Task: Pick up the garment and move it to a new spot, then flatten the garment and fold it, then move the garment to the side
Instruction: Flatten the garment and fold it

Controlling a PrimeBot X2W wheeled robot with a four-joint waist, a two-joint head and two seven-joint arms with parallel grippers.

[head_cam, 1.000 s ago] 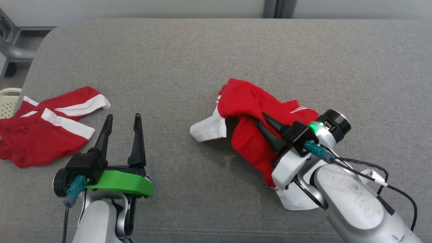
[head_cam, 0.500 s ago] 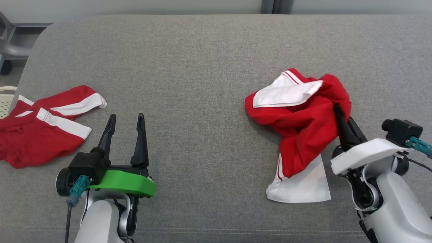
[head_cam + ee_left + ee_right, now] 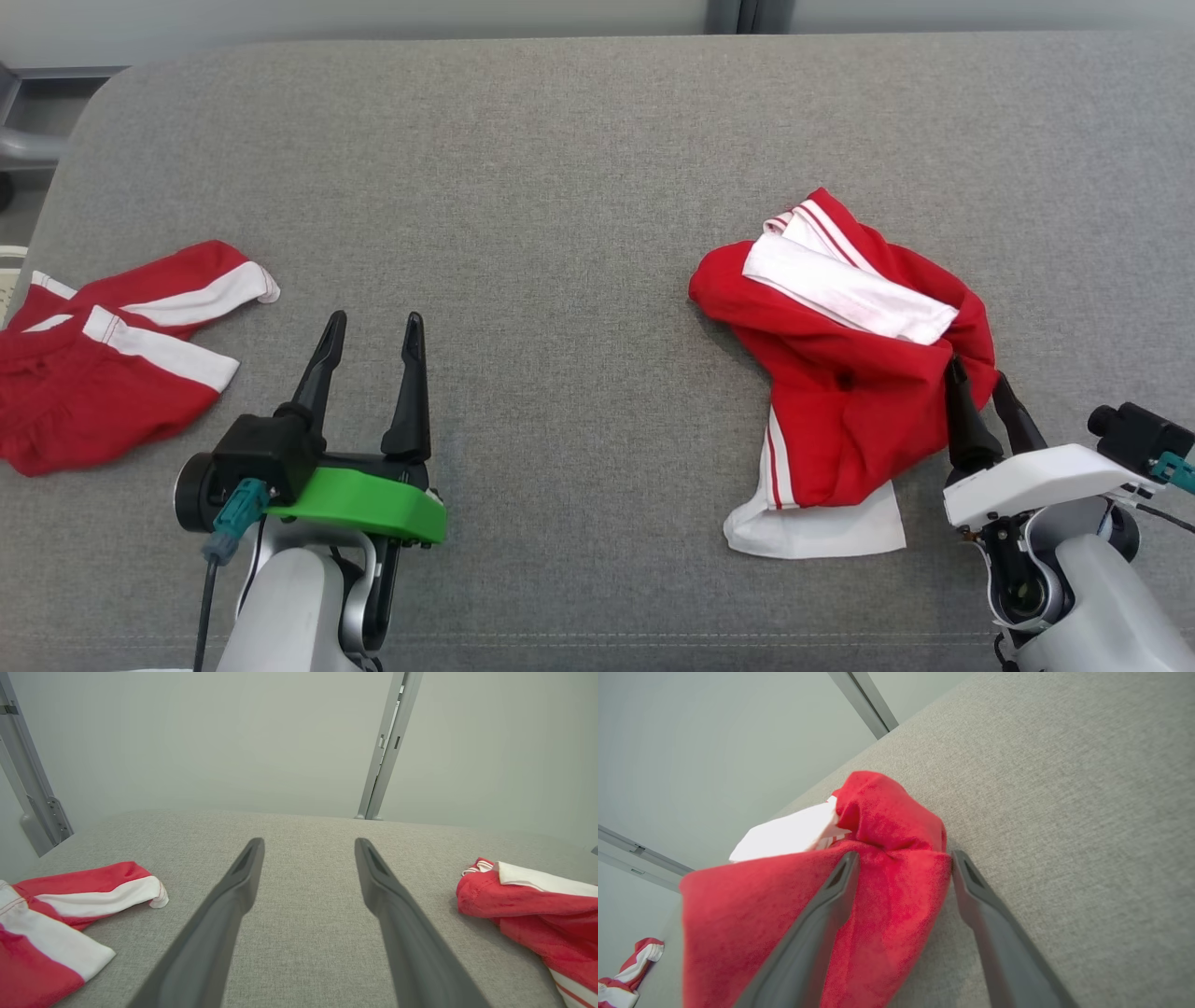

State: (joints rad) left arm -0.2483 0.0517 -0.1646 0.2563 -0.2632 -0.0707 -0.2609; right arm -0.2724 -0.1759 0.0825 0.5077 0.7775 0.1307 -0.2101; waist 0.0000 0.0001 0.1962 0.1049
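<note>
Two grippers and one garment in work, listed from the fingers outward.

1. Right gripper (image 3: pixel 976 373): fingers spread wide, nothing clamped. In the right wrist view a slack fold of the garment lies between them, touching one finger's inner face and just beside the other.

2. Left gripper (image 3: pixel 374 319): fingers wide apart and empty. It hangs over bare upholstery, well apart from both pieces of cloth.

3. Garment (image 3: pixel 840 392): red, with a white panel (image 3: pixel 850 294) and thin white stripes. It sits crumpled on the right part of the grey cushioned surface (image 3: pixel 560 168), bunched toward the far side. A white hem (image 3: pixel 822 532) is spread flat toward the robot.
   - Handling, as judged: light, soft and wholly limp.
   - It will sag from any single pinch and hold no shape.
   - It is not fragile.
   - The napped cloth will probably cling to the woven upholstery and drag rather than slide, so lifting should serve better than pushing.
   - Hold points, as judged: the two corners of the white hem, one per gripper, so that it can be drawn out flat.
   - The striped edge at the far side is a second choice.
   - The bunched red middle offers only layered folds and would gather more than one layer.

4. Second red and white garment (image 3: pixel 112 373): at the left edge of the surface, spread loosely and untouched.
</note>
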